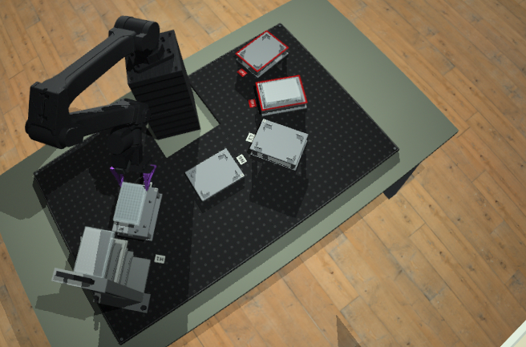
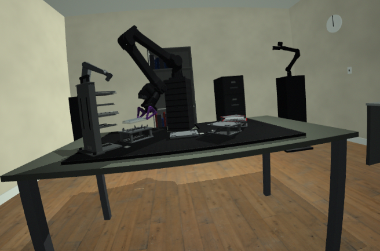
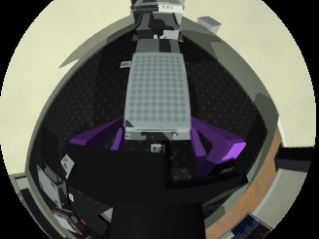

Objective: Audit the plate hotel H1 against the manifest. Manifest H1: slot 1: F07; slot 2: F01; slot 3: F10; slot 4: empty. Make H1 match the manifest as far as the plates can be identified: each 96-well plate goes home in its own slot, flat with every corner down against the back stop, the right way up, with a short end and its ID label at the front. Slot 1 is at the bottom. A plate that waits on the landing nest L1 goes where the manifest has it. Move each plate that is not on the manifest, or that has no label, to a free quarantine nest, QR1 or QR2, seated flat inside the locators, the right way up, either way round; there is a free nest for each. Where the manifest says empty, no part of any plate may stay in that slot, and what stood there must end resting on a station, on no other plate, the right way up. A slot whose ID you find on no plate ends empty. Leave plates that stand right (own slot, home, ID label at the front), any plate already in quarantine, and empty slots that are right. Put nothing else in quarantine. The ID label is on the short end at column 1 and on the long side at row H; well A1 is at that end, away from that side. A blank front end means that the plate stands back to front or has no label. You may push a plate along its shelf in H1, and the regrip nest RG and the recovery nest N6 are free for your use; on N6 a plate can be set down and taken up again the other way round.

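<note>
My gripper (image 1: 133,185) (image 2: 143,117) (image 3: 157,119) is shut on a 96-well plate (image 1: 129,203) (image 2: 132,120) (image 3: 158,89), one finger at each long side near its near end. The plate hangs wells up above the regrip nest RG (image 1: 153,207) (image 2: 136,135), apart from it; I cannot read its ID. The hotel H1 (image 1: 123,290) (image 2: 88,119) stands beyond. A plate (image 1: 88,249) lies on its top shelf; what the lower shelves hold is hard to tell. One red-edged quarantine nest holds a plate (image 1: 281,91); the other nest (image 1: 261,50) is empty.
The landing nest L1 (image 1: 279,143) (image 2: 223,124) and the recovery nest N6 (image 1: 214,174) (image 2: 183,133) hold no plate. The H1 tag (image 1: 159,258) lies beside the hotel. H1's shelves jut out close to the RG nest.
</note>
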